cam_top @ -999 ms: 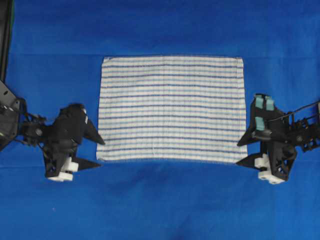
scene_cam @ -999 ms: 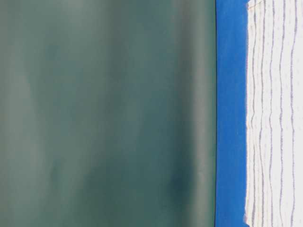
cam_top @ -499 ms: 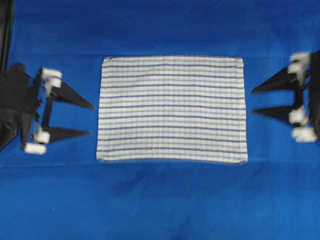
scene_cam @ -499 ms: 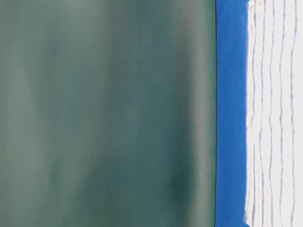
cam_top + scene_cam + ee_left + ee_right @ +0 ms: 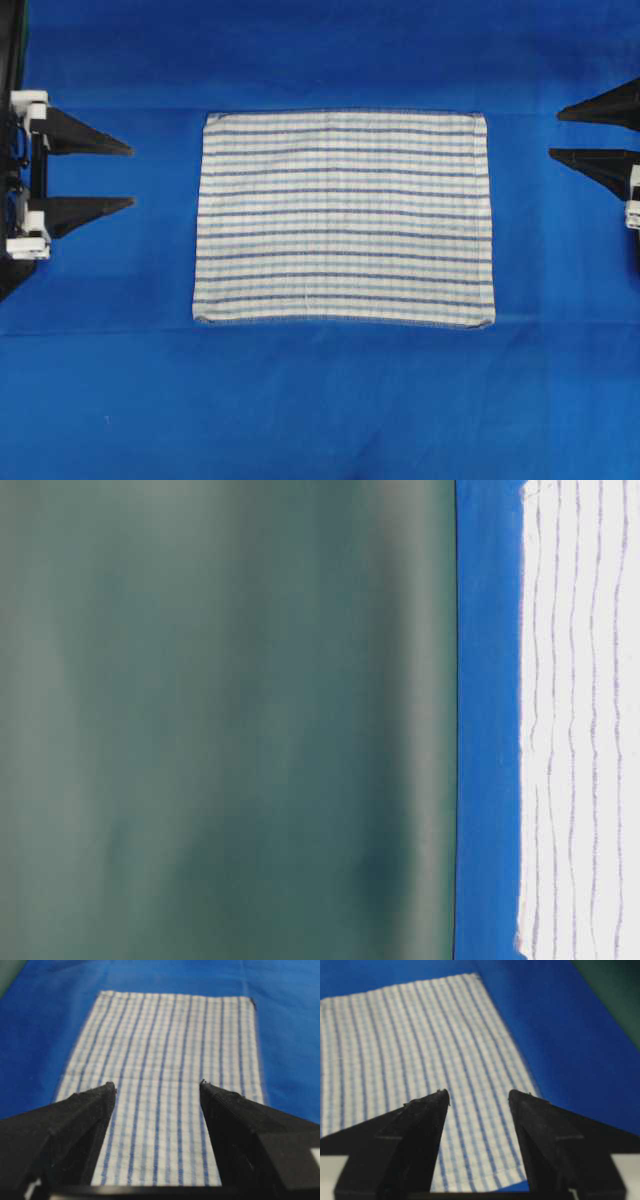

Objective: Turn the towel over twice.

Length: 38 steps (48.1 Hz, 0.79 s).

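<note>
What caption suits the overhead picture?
Striped white-and-blue cloth towel flat on blue table covering, open left gripper and right gripper flanking it.

The striped towel (image 5: 344,218) lies flat mid-counter (image 5: 320,400) on the blue covering. The left gripper (image 5: 128,176) and right gripper (image 5: 556,133) sit at opposite edges, jaws spread, well apart from it.

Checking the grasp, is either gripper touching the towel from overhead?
No, the left gripper and right gripper sit apart from the towel.

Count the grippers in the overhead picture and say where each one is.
2. The left gripper sits at the left edge, the right gripper at the right edge; both are open and clear of the towel lying between them.
</note>
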### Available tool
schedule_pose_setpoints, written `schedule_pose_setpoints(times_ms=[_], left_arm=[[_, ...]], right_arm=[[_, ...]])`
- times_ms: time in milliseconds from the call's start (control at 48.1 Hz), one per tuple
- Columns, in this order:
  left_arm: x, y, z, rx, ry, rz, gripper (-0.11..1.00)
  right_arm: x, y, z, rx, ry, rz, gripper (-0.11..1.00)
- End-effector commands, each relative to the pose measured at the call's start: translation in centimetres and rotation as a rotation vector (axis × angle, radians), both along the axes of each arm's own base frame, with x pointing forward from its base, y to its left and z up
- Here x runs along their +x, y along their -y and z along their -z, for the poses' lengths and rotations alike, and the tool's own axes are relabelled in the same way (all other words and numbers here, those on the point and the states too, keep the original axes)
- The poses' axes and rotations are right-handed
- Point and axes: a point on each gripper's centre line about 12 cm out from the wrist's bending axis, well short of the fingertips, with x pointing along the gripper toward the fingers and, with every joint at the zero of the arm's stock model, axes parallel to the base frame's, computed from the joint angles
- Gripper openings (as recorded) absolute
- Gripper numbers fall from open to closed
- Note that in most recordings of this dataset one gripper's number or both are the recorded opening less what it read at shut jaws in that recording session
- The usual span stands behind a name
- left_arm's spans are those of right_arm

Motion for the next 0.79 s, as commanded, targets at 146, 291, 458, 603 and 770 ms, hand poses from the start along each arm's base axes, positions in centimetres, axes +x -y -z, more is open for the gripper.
schedule_pose_setpoints(times_ms=[146,291,458,603,770], left_arm=[[0.2,-0.1,-0.3,0.002,0.004,-0.003,0.63],[0.2,-0.1,-0.5,0.002,0.018,-0.005,0.64],[0.9,-0.8,-0.6,0.007,0.042,-0.038,0.64],[2.1,-2.4,0.5,0.006,0.007,-0.11,0.64],[3.7,-4.2,2.3,0.008,-0.034,-0.177,0.68]], right_arm=[[0.4,-0.1,-0.5,-0.001,0.022,-0.01,0.61],[0.4,-0.1,-0.7,0.002,0.032,-0.012,0.61],[1.3,0.7,-0.8,0.007,0.028,0.012,0.61],[2.4,2.6,0.2,0.021,-0.025,0.09,0.61],[3.4,5.5,2.7,0.057,-0.111,0.184,0.61]])
